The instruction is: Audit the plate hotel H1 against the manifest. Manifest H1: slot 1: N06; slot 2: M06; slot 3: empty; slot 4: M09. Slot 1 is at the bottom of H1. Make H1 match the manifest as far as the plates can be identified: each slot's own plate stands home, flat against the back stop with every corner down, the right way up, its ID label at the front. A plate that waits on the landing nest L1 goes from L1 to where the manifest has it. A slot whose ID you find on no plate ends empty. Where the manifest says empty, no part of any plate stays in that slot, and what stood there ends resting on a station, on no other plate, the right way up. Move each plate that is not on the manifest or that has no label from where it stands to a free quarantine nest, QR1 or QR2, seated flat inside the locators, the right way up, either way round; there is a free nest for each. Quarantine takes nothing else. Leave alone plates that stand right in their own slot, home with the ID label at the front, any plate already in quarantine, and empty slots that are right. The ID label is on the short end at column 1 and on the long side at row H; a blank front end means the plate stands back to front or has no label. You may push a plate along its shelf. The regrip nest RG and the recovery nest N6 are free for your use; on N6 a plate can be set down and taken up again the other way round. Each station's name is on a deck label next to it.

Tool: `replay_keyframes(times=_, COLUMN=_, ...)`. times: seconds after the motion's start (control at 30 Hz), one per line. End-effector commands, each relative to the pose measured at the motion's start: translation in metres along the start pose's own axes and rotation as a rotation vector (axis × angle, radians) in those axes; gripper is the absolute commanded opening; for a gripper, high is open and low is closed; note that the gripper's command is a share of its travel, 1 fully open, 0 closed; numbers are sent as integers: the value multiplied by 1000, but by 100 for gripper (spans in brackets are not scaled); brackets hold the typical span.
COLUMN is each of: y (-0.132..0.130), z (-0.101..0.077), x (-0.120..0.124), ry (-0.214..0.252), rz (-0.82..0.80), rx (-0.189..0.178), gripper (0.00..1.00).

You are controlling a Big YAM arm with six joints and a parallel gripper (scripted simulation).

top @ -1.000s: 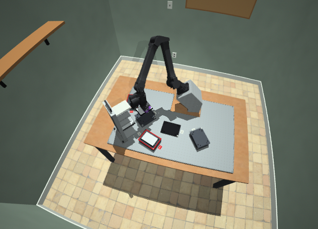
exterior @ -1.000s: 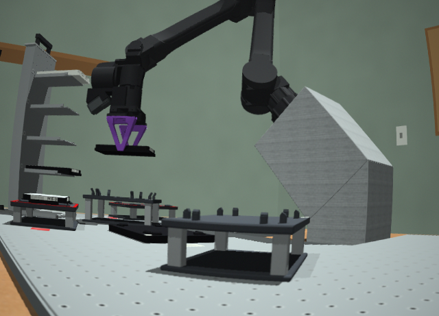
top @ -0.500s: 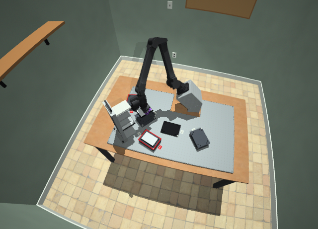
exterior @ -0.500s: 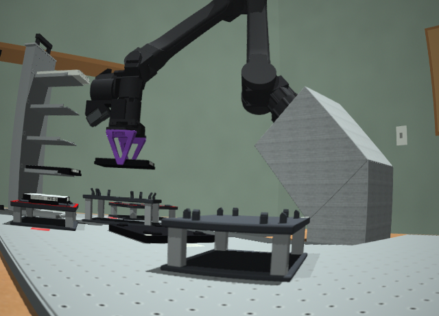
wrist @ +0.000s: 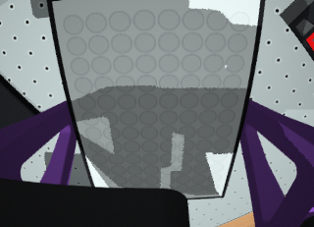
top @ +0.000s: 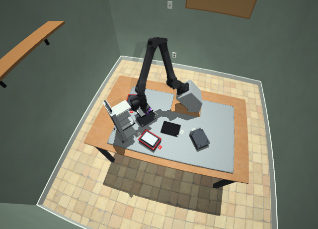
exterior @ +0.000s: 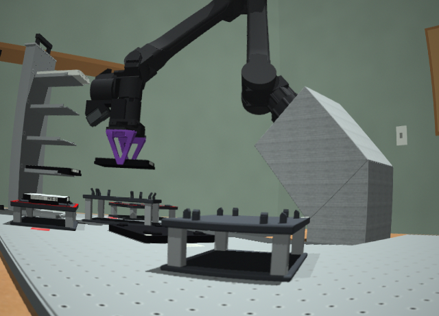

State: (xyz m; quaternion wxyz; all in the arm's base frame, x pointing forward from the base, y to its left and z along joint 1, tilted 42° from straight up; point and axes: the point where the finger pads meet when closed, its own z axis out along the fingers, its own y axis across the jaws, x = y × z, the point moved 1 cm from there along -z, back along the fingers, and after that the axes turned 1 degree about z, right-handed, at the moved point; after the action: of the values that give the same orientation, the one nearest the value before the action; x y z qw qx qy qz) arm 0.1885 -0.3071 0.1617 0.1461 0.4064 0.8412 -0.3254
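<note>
My gripper (exterior: 125,150) with purple fingers is shut on a black-rimmed well plate (exterior: 125,162) and holds it level in the air. It hangs above a dark nest with locator pins (exterior: 122,199), to the right of the plate hotel H1 (exterior: 35,121). In the wrist view the plate (wrist: 157,89) fills the frame between the fingers, with round wells showing. I see no label on it from here. One dark plate (exterior: 53,168) lies on the hotel's bottom shelf. The top shelf holds a white plate; the two shelves below it look empty. A labelled plate (exterior: 44,198) (top: 149,139) sits on a red-rimmed nest in front of the hotel.
A second red-rimmed nest (exterior: 140,206) stands behind the pin nest. A flat black pad (top: 170,128) and another dark raised nest (top: 199,139) lie to the right. The large grey block (top: 190,95) carrying the arm's base stands at the back.
</note>
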Motion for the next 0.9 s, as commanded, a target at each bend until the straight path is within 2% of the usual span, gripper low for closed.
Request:
replay_keyframes(times=0.0, y=-3, z=-7, x=-12, ry=-30, rz=1, rx=-1, gripper=86)
replay_keyframes(times=0.33, y=-3, z=-7, x=-13, ry=-30, rz=1, rx=-1, gripper=86)
replay_keyframes(times=0.43, y=-5, z=3, x=-9, ry=-16, rz=-5, rx=3, gripper=86)
replay_keyframes(times=0.7, y=-3, z=9, x=-2, ry=-4, rz=-11, rx=2, gripper=86)
replay_keyframes(times=0.73, y=-2, z=4, x=-6, ry=-25, rz=-11, rx=-2, gripper=86)
replay_keyframes(times=0.87, y=-3, z=12, x=-2, ry=-4, rz=-11, rx=3, gripper=86)
